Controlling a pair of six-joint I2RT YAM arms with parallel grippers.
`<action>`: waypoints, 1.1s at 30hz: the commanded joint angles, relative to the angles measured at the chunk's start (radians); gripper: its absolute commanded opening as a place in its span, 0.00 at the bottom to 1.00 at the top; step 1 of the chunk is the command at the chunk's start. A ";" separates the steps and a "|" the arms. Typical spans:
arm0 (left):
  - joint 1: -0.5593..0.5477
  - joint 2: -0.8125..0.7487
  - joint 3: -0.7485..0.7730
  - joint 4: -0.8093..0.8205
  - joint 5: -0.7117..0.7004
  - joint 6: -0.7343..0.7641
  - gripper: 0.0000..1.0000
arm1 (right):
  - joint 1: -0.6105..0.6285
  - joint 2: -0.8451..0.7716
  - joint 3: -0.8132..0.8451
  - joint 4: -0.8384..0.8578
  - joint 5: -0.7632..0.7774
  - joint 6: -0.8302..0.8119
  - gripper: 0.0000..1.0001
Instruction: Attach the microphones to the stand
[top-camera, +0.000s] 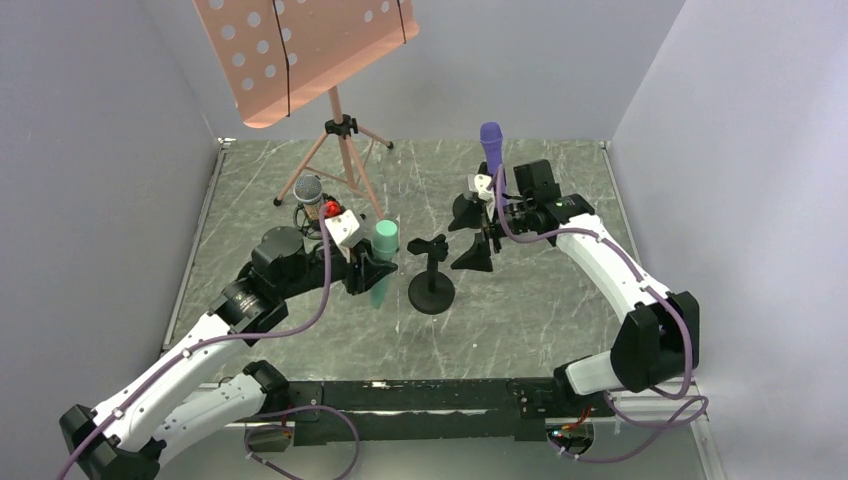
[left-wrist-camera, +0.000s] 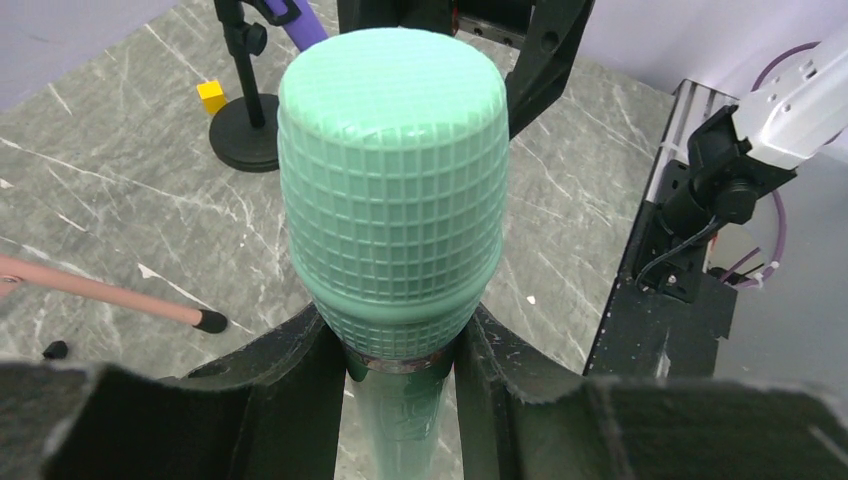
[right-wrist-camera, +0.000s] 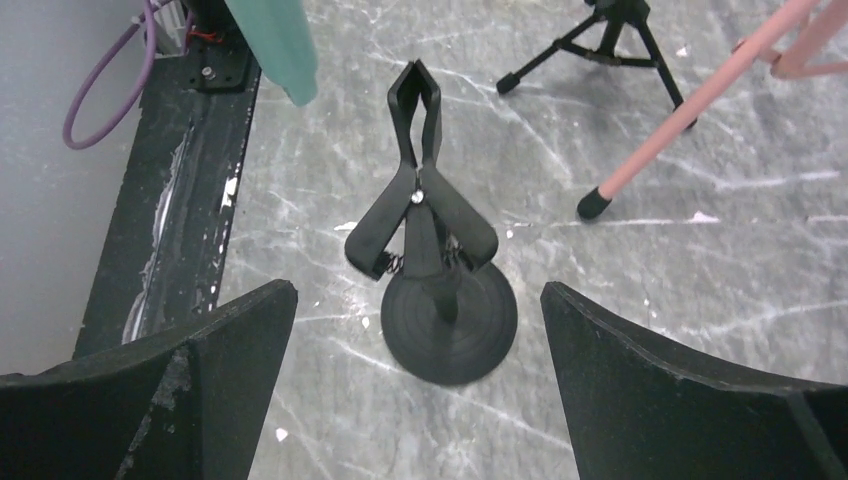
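My left gripper (top-camera: 366, 268) is shut on the mint-green microphone (top-camera: 383, 260) just below its head and holds it upright above the table, left of the empty black clip stand (top-camera: 432, 272). In the left wrist view the fingers (left-wrist-camera: 300, 390) pinch the microphone (left-wrist-camera: 392, 190) at its neck. My right gripper (top-camera: 468, 235) is open and empty, facing the clip stand (right-wrist-camera: 428, 220) between its wide jaws. The purple microphone (top-camera: 491, 150) stands upright in a holder behind the right gripper. The bronze microphone with a silver mesh head (top-camera: 310, 192) stands at the left.
A pink music stand (top-camera: 300, 50) rises at the back left, its legs (right-wrist-camera: 690, 110) spread on the marble table. A black tripod foot (right-wrist-camera: 610, 40) shows beyond the clip stand. A small yellow cube (left-wrist-camera: 211, 96) lies by a black round base (left-wrist-camera: 245, 135).
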 joint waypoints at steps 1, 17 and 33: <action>0.002 0.029 0.074 0.055 -0.019 0.045 0.00 | 0.010 0.025 0.006 0.149 -0.106 -0.007 0.99; 0.013 0.019 0.050 0.064 -0.051 0.052 0.00 | 0.099 0.100 0.035 0.101 -0.048 -0.076 0.89; 0.041 0.073 0.072 0.122 -0.027 0.060 0.00 | 0.098 0.094 0.039 0.063 -0.058 -0.118 0.39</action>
